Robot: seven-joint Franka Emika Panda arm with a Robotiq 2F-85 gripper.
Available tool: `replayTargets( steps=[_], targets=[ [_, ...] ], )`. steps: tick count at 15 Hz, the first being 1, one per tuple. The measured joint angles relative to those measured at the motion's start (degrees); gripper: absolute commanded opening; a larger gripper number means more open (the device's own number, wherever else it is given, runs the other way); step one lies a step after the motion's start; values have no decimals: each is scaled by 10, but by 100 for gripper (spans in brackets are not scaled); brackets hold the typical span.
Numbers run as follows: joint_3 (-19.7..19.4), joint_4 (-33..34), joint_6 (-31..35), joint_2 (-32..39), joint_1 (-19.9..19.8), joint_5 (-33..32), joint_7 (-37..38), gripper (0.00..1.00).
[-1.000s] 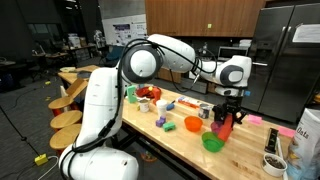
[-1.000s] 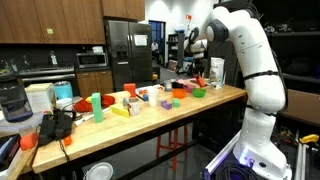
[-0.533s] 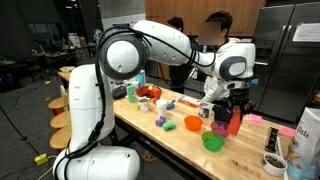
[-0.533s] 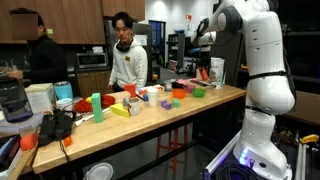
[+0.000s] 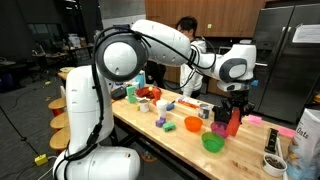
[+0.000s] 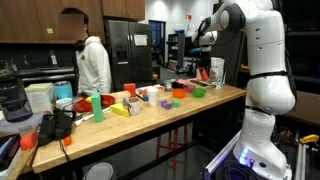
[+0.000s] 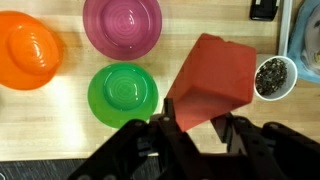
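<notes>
My gripper (image 7: 198, 126) is shut on a tall red block (image 7: 212, 80) and holds it above the wooden table (image 7: 60, 125). Below it in the wrist view lie a green bowl (image 7: 122, 95), a magenta bowl (image 7: 122, 26) and an orange bowl (image 7: 28, 48). In an exterior view the gripper (image 5: 233, 108) holds the red block (image 5: 236, 122) over the table's far end, beside the green bowl (image 5: 212, 143) and magenta bowl (image 5: 221, 128). In an exterior view the block (image 6: 216, 70) is at the table's far end.
A small white cup of dark bits (image 7: 272, 77) stands right of the block. Several coloured blocks, cups and an orange bowl (image 5: 192, 124) crowd the table. A person (image 6: 94, 68) stands behind the table. Wooden stools (image 5: 66, 118) stand beside it; a fridge (image 6: 128, 55) is behind.
The gripper and red block have moved up a little. The person behind the table has come into view.
</notes>
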Motion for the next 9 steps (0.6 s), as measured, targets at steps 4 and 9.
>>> replayTargets(
  steps=[4, 9],
  targets=[
    [0, 0, 2, 4, -1, -1, -2, 16],
    [-5, 16, 57, 24, -4, -17, -9, 16]
  ],
)
